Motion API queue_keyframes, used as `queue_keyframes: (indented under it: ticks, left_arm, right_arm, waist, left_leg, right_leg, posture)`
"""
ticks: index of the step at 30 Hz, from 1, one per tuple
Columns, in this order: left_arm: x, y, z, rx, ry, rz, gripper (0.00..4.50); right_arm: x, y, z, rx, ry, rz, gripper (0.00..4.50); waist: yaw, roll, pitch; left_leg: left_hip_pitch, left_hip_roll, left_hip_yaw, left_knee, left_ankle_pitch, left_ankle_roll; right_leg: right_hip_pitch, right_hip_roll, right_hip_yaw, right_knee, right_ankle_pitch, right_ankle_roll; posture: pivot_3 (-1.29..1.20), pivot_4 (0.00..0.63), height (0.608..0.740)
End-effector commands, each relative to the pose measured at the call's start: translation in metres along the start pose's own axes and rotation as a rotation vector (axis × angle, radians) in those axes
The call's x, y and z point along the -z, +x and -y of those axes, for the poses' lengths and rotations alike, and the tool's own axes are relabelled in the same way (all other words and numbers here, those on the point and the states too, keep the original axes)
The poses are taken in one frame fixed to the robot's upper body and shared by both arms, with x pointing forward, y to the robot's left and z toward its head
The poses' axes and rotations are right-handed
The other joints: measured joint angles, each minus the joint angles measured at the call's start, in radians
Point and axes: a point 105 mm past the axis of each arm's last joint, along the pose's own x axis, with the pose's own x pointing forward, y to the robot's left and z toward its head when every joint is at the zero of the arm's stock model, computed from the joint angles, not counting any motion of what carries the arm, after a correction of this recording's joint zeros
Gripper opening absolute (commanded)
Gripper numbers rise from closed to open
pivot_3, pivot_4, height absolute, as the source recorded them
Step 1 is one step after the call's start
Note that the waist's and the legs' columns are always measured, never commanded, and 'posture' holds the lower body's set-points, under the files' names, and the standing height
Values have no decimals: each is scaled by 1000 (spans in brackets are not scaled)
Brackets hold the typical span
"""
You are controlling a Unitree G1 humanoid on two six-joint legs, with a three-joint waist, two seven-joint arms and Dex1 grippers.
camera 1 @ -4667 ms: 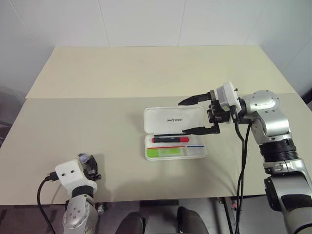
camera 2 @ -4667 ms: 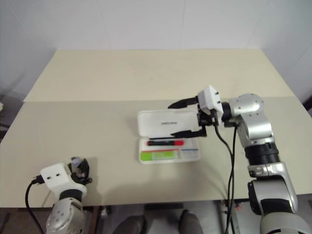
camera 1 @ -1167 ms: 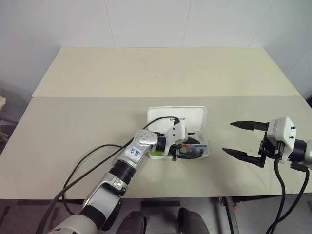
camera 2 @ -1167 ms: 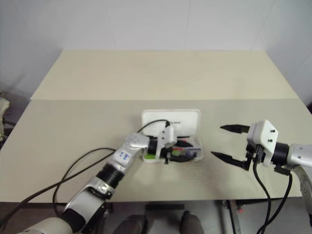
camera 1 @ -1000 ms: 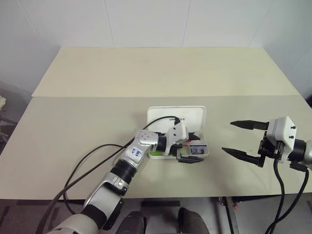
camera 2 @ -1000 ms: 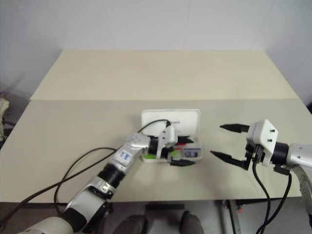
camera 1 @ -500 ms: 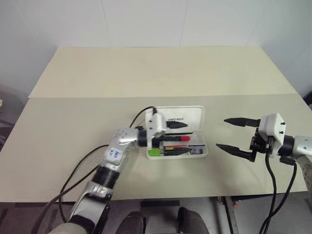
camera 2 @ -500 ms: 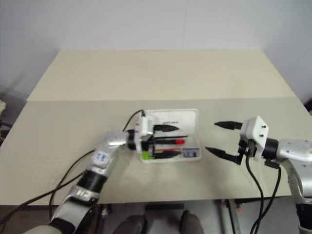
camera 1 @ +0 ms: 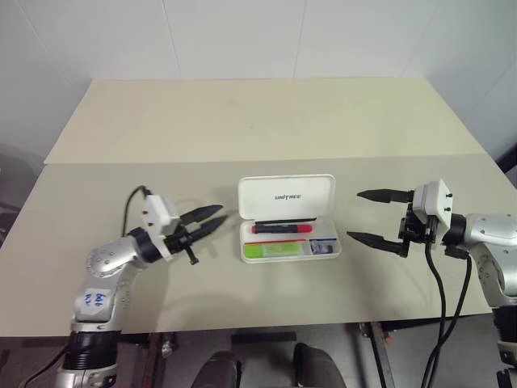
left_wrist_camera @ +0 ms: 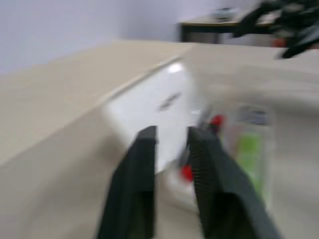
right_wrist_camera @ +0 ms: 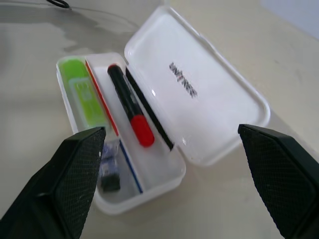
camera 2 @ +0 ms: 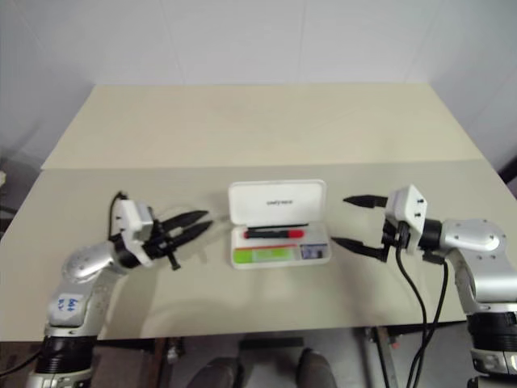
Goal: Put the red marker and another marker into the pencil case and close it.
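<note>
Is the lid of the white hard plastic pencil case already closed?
No, the white hard plastic pencil case lies open, with the dark red-ended marker and the lime-green highlighter visible inside.

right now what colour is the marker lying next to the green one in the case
Black barrel with a red cap, the red marker; clearest in the right wrist view.

Two pale beige tables [camera 1: 242,121] pushed together, a straight seam crossing from left edge to right edge. Behind the far edge, a white panelled wall [camera 1: 242,36] with thin joints. Below the near edge, dark floor [camera 1: 258,368].
</note>
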Motion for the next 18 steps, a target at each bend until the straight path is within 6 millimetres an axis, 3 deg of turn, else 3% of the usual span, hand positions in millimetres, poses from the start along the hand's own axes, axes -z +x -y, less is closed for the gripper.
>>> queue_keyframes:
  ticks: [1, 4, 11, 18]
  left_arm:
    - [1, -6, -20, -103, 41, -15, 18]
    - [7, 1, -31, -155, 38, -34, 18]
    - [21, 42, -43, -161, -18, -49, 18]
    - [17, 86, -42, -108, -28, -29, 18]
  right_arm:
    - [-6, 2, 3, -8, -32, 25, 4500]
    - [-8, 4, 5, -12, -39, 30, 4500]
    - [-11, 9, 6, -14, -51, 35, 4500]
    - [-14, 8, 4, -8, -59, 37, 4500]
  waist:
    - [-1, 0, 0]
    - [-2, 0, 0]
    - [-4, 0, 0]
    - [-5, 0, 0]
  left_leg:
    - [0, 0, 0, 0, 0, 0]
    - [0, 0, 0, 0, 0, 0]
    - [0, 0, 2, 0, 0, 0]
    - [-1, 0, 3, 1, 0, 0]
  right_leg:
    - [0, 0, 0, 0, 0, 0]
    - [-1, 0, -1, 0, 0, 0]
    - [-1, -1, -6, 1, 0, 0]
    - [-1, -1, -11, 2, 1, 0]
  posture:
    - [0, 150, 740]
    - [0, 150, 740]
    - [0, 150, 740]
    - [0, 150, 740]
